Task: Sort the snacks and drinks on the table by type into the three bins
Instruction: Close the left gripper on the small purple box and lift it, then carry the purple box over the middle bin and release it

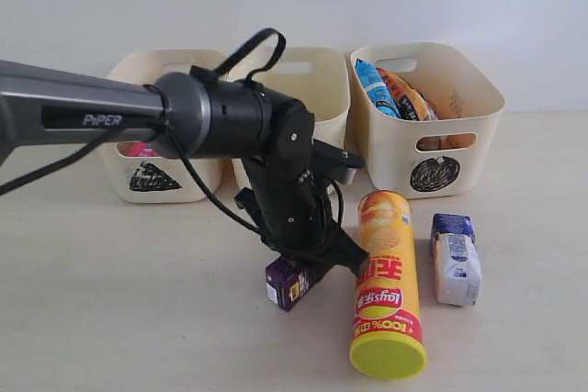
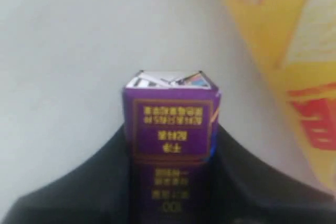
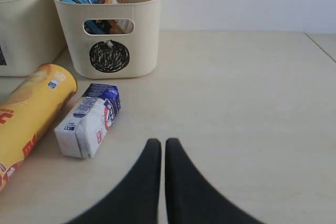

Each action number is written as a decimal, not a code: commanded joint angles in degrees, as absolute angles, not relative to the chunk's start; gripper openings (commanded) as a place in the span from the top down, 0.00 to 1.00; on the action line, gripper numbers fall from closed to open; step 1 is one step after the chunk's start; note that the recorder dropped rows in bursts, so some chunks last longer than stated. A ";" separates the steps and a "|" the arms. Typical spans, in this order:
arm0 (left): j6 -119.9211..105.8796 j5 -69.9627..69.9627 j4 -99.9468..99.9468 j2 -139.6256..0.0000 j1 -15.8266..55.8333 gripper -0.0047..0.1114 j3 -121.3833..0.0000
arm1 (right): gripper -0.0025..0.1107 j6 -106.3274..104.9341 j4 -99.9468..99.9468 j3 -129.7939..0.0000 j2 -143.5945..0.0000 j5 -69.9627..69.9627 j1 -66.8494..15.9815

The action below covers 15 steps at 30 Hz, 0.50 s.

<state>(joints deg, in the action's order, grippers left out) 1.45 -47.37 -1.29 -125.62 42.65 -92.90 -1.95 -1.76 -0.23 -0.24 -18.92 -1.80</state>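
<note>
Purple carton (image 1: pixel 288 286): your left fingers (image 2: pixel 79 192) are clamped on its 2 sides, low over the tabletop (image 1: pixel 119 309), just beside the lying yellow-orange tube (image 1: pixel 386 291). Your right fingers (image 3: pixel 142 182) are pressed together above the tabletop, near the white-and-blue pack (image 3: pixel 86 127).

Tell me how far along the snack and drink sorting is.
Done: the blue bag and orange bag sit in the circle bin. In hand: the left hand is closed on the purple carton. Left: the yellow tube and white-and-blue pack lie on the table.
</note>
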 commanded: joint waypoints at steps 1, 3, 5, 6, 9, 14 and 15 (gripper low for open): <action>0.00 -47.47 -0.58 -117.76 42.41 0.93 -94.05 | 0.98 -1.83 -1.65 0.00 0.00 -18.61 -1.65; 0.00 -46.33 1.49 -114.55 42.27 0.93 -96.13 | 0.98 -1.83 -1.65 0.00 0.00 -18.61 -1.65; 0.58 -43.50 5.20 -112.81 41.69 0.93 -99.18 | 0.98 -1.83 -1.65 0.00 0.00 -18.61 -1.65; 0.58 -42.49 6.17 -112.69 41.18 0.93 -100.50 | 0.98 -1.83 -1.65 0.00 0.00 -18.61 -1.65; 0.58 -32.88 6.94 -113.06 38.31 0.93 -104.64 | 0.98 -1.83 -1.65 0.00 0.00 -18.61 -1.65; 0.58 -24.40 6.94 -117.10 34.19 0.93 -108.25 | 0.98 -1.83 -1.65 0.00 0.00 -18.21 -1.65; 0.58 -23.78 6.94 -118.24 33.72 0.93 -108.88 | 0.98 -1.83 -1.65 0.00 0.00 -18.21 -1.65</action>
